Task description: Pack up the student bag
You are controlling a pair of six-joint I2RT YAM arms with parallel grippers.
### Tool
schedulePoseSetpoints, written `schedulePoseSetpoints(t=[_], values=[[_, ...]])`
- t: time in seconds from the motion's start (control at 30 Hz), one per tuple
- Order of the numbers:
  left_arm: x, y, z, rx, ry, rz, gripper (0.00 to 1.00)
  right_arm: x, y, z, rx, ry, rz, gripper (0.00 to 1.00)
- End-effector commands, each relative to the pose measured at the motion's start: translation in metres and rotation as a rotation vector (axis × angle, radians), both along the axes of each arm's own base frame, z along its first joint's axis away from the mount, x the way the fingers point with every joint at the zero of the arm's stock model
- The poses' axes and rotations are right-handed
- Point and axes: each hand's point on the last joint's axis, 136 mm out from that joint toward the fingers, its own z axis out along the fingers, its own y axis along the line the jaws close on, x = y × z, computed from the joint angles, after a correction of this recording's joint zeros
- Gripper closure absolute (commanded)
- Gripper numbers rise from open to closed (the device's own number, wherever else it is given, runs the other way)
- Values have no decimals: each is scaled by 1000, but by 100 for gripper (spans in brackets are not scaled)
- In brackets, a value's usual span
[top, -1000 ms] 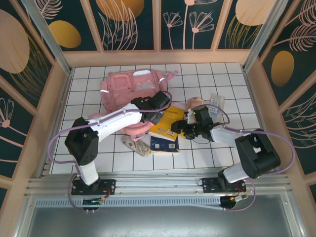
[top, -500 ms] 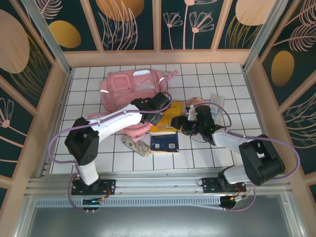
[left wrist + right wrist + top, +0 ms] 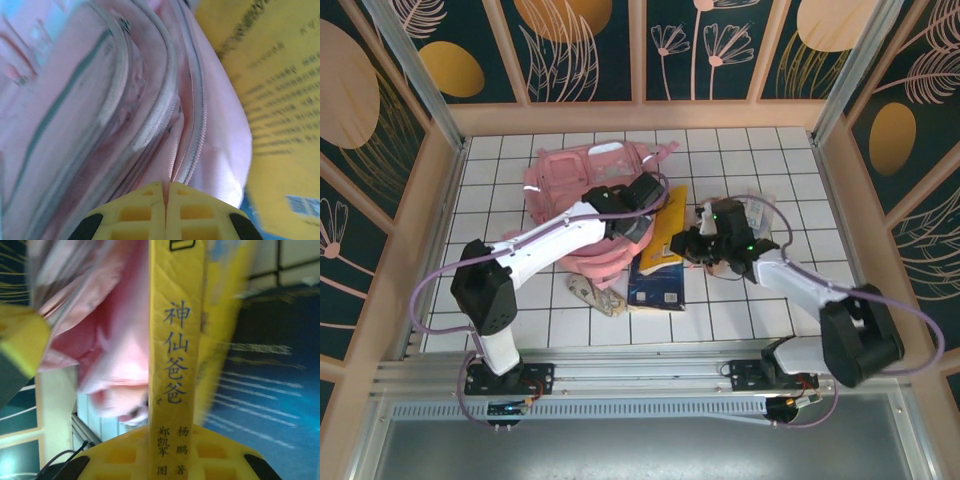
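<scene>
The pink student bag [image 3: 582, 180] lies at the back left of the tiled table, its zip pockets close up in the left wrist view [image 3: 100, 115]. My left gripper [image 3: 632, 222] [image 3: 166, 186] is shut on a fold of the bag's pink fabric beside a zip. My right gripper [image 3: 688, 243] [image 3: 175, 432] is shut on the spine of a yellow book [image 3: 666, 228] [image 3: 176, 335]. The book stands on edge, tilted up next to the bag's opening. The same book borders the bag [image 3: 280, 95].
A dark blue book [image 3: 656, 285] [image 3: 270, 370] lies flat under and in front of the yellow one. A patterned pouch [image 3: 597, 294] lies left of it. Small items [image 3: 758, 208] sit behind the right arm. Wooden walls [image 3: 430, 220] enclose the table.
My right gripper closed on the yellow book and tipped it up off the blue book, moving it toward the bag. My left gripper stayed shut on the bag's fabric.
</scene>
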Motion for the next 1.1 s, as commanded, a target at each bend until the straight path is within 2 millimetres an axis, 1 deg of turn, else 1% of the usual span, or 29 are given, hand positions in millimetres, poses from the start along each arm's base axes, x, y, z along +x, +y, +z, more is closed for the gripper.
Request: schedulePoseSetpoints(t=[0.0, 0.03, 0.1, 0.23, 0.3, 0.33, 0.37, 0.43, 0.5, 0.53, 0.63, 0.73, 0.87, 0.93, 1.0, 1.07], values=[[0, 1, 65, -53, -90, 22, 100, -15, -3, 68, 38, -132, 99, 100], [1, 1, 73, -55, -100, 26, 100, -21, -3, 83, 65, -139, 122, 100], [3, 3, 81, -49, -113, 30, 100, -33, -1, 107, 104, -147, 161, 100], [4, 9, 89, -35, -137, 44, 100, -57, 4, 154, 231, -169, 233, 100], [5, 9, 98, -44, -152, 51, 100, -66, 7, 164, 287, -164, 265, 100], [6, 9, 104, -46, -162, 57, 100, -70, 9, 164, 307, -154, 282, 100], [8, 10, 111, -52, -175, 61, 100, -73, 11, 159, 317, -139, 292, 100], [11, 10, 125, -57, -201, 68, 100, -77, 13, 140, 325, -104, 303, 100], [13, 12, 134, -63, -214, 75, 100, -81, 15, 119, 324, -59, 310, 100], [14, 12, 137, -72, -218, 79, 100, -82, 15, 105, 318, -31, 306, 100], [14, 13, 143, -86, -219, 91, 100, -87, 16, 75, 320, 25, 316, 100], [13, 17, 146, -84, -224, 108, 100, -91, 19, 55, 312, 68, 322, 100], [12, 18, 147, -96, -223, 120, 100, -92, 25, 49, 321, 90, 339, 100], [12, 17, 146, -103, -217, 121, 100, -93, 29, 54, 327, 91, 349, 100], [12, 15, 143, -105, -213, 119, 100, -100, 37, 60, 348, 96, 382, 100], [13, 16, 140, -104, -215, 125, 100, -103, 42, 64, 368, 113, 393, 100]])
